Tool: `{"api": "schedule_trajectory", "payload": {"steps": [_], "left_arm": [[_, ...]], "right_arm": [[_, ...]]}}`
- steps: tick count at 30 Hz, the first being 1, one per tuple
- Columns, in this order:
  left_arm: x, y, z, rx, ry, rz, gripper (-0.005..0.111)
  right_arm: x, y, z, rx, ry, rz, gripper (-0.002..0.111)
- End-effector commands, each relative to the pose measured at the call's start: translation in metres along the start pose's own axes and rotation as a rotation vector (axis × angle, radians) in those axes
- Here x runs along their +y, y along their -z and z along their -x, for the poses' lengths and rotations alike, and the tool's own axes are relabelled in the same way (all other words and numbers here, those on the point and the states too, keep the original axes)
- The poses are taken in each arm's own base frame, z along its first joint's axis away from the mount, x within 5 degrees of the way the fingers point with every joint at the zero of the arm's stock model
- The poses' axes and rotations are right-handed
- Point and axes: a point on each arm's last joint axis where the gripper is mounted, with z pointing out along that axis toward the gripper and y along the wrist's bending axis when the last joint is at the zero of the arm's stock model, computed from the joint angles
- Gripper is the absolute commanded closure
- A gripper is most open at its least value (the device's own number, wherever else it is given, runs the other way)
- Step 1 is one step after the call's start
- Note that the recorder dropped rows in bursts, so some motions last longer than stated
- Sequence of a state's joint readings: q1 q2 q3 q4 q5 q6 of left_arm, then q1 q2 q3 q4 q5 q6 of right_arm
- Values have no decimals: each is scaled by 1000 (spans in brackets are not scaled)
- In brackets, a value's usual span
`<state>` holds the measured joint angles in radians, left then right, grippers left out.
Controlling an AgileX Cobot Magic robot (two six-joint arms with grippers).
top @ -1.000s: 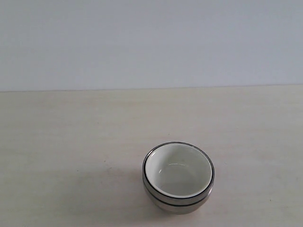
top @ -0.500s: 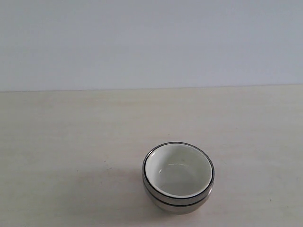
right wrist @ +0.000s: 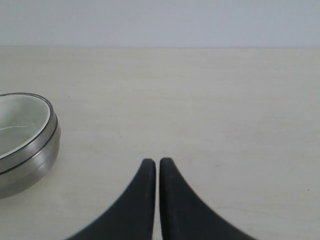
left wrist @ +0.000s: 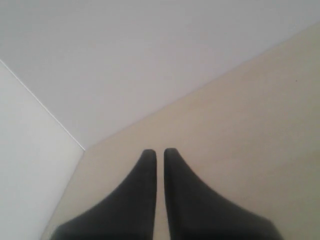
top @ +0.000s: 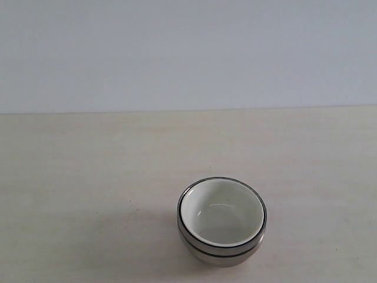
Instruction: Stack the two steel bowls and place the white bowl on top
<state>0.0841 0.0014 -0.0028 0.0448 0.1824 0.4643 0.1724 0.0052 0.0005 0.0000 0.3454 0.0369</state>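
Jaws on both arms are pressed together and clamp nothing. The left jaws show black fingertips [left wrist: 148, 157] with only a thin slit between them, above bare pale counter [left wrist: 250, 125], near a corner where two light wall [left wrist: 150, 60] panels meet. The right jaws are shut the same way, fingertips [right wrist: 148, 170] over open counter, with the stack off to one side of them and clearly apart. In the exterior view the counter is a light, faintly grained surface running back to a plain grey-blue wall, and the stack stands alone on it, in the near part, a little right of the middle. The two steel bowls [top: 221, 252] sit nested one inside the other, upright. Their shiny, brushed-looking sides are split by a thin dark line where one rim meets the other. The white bowl [top: 221, 212] rests inside the upper steel bowl, also upright. It is creamy and glossy, with a soft highlight on its inner floor and its rim ringed closely by the steel rim. The right wrist view shows the same nesting from lower down, white bowl [right wrist: 17, 120] within steel [right wrist: 30, 165].
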Motion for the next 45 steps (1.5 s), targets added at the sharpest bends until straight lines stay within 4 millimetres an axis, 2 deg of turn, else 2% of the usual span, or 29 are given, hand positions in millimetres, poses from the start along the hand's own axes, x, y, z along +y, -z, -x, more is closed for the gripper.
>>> {"api": "schedule_trajectory", "payload": {"steps": [1,4,29,39,45], "left_arm": [[-5,0,-5,55,83,-44,103],[-5,0,-8,84,45,-50,103],[-6,0,-9,92,52,-56,103],[-7,0,-8,98,442,-47,103],[-7,0,-8,99,470,-46,103]], "right_arm": [[0,0,1,-10,2,-5,108],[0,0,1,-10,2,-5,108],[0,0,1,-10,2,-5,108],[0,0,1,-10,2,-5,108],[0,0,1,-10,2,-5,108]]}}
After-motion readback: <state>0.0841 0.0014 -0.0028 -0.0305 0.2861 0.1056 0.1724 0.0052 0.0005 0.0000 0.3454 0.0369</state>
